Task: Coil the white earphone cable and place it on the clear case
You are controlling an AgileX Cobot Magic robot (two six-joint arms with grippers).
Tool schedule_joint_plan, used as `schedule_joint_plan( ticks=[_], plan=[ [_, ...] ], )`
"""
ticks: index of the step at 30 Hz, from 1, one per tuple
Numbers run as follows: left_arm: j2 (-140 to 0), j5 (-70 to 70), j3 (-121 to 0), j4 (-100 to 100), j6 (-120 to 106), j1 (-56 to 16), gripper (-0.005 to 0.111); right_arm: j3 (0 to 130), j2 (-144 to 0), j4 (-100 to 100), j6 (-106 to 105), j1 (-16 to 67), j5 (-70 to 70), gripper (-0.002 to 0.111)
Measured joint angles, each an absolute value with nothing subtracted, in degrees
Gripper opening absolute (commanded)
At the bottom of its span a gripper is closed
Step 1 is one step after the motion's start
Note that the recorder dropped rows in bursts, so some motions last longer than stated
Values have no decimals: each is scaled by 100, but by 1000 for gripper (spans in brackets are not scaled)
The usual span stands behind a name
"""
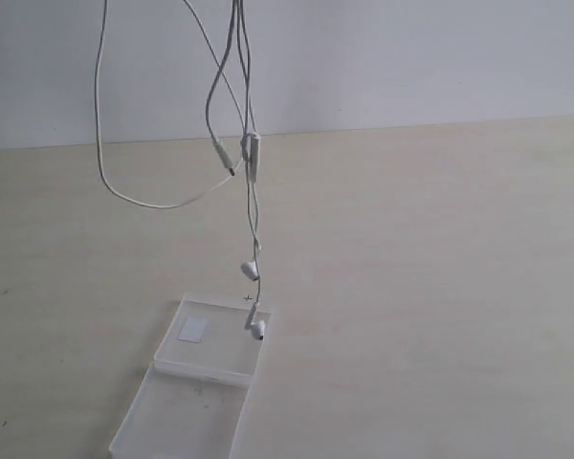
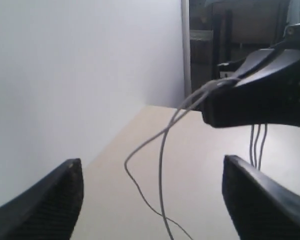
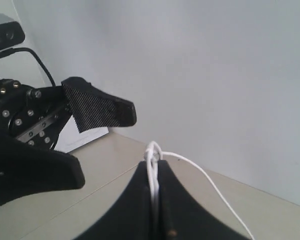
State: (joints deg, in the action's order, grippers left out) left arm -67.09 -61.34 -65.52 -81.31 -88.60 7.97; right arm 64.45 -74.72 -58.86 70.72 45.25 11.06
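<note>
The white earphone cable (image 1: 172,206) hangs in long loops from above the exterior view's top edge, where both grippers are out of sight. Its inline remote (image 1: 253,155) and plug (image 1: 225,155) dangle in mid-air. One earbud (image 1: 251,271) hangs above the clear case (image 1: 196,411); the other (image 1: 258,330) is at the far half's right edge. My right gripper (image 3: 154,162) is shut on a bunch of cable strands (image 3: 152,172). My left gripper (image 2: 152,162) stands wide open beside it, with loose cable strands (image 2: 161,165) hanging between its fingers, untouched.
The case lies open on the pale wooden table (image 1: 440,287), a small white sticker (image 1: 193,330) in its far half. A white wall (image 1: 411,57) runs behind the table. In the left wrist view the right gripper (image 2: 260,95) is close ahead.
</note>
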Motion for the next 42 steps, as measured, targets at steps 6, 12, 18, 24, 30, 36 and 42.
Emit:
schedule_joint_plan(
  ticks=[6,12,18,24,30,36,42],
  plan=[
    [-6709,-6134,-6552,-8664,-9470,797,74,6445,-7472,-7170,8643,4525,1340,0],
    [-6709,-6134,-6552,-8410,-9438,797,74,6445,-7509,-9498,11073,4525,1506,0],
    [-6709,-6182,-6552,-8210,-9250,797,74,6445,-7778,-9916,11362,4525,2051,0],
    [-6709,-6240,-6426,-8015,-9172,797,74,6445,-7974,-9970,11299,4525,2196,0],
    [-6903,-6444,-6100,-8216,-9366,797,74,6445,-7902,-9983,11268,4525,2293,0],
    [-7126,-6615,-5892,-8469,-9776,571,74,6445,-7867,-10011,11254,4525,2357,0],
    [-7275,-6625,-5906,-8787,-9799,301,74,6654,-7878,-10251,11263,4525,2758,0]
  ],
)
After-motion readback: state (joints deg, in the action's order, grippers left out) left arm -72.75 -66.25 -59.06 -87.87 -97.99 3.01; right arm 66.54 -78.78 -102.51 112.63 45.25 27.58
